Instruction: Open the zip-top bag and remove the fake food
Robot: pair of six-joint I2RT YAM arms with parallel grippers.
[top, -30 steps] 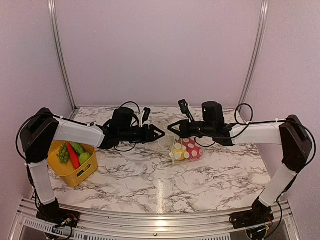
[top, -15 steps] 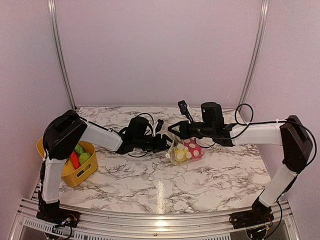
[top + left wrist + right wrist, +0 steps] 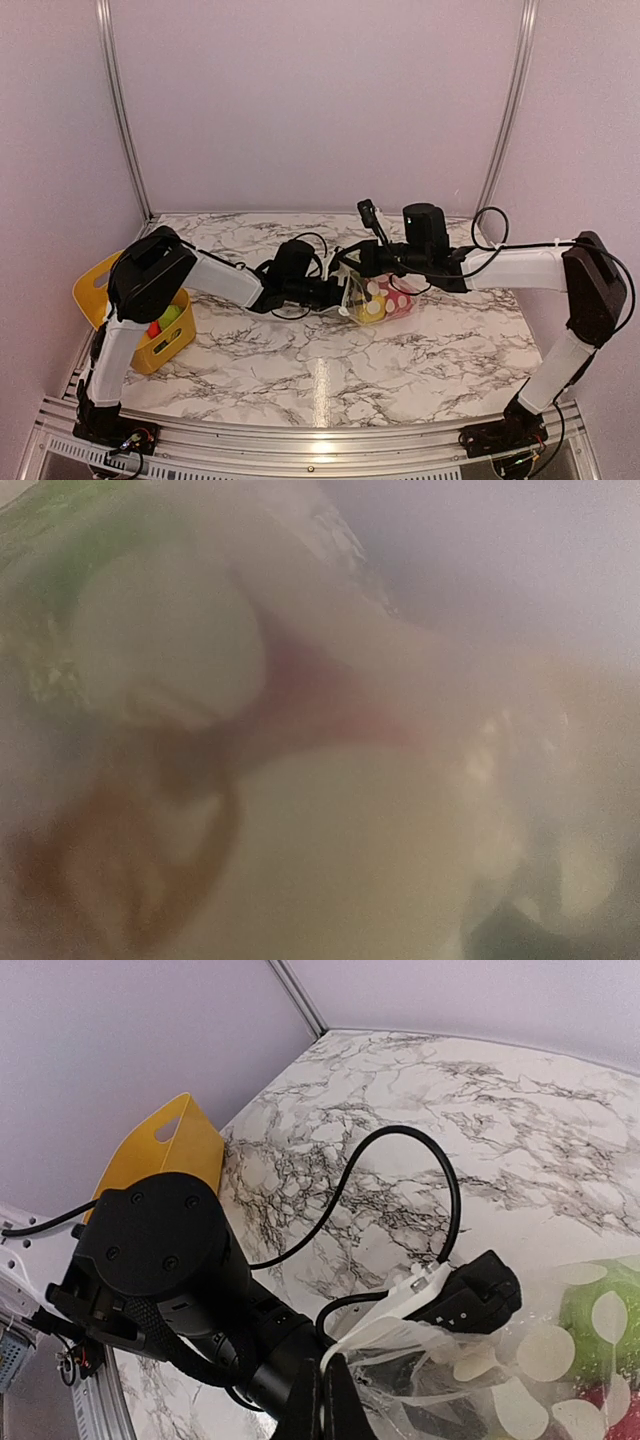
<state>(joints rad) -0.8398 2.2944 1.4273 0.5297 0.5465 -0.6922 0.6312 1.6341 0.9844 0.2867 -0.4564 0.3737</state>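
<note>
- The step in hand looks like the emptying. The clear, floppy zip-top bag (image 3: 388,300), printed with pale round dots, gapes at its mouth. The left claw (image 3: 340,292) is pushed into that mouth towards the fake food (image 3: 372,307), small red, yellow and green plastic toy pieces.
- The bag sits toward the far edge of the white marble-patterned worktop (image 3: 330,375), a little right of the middle, with its rim lifted. It is well apart from the yellow plastic basket (image 3: 95,285) at the left edge, which holds a few red and green toy pieces.
- The right claw (image 3: 350,261) is clenched on a fold of film at the bag's rim and holds the mouth up. Its wrist view shows the film pinched between the fingertips.
- The left claw's own camera gives only a close blur of pale, red and green shapes. I cannot tell whether it is spread or closed on a piece.
- The next move likely calls for closing on one piece and drawing it out towards the left edge. The right claw would need to hold firm so the bag does not drag along.
</note>
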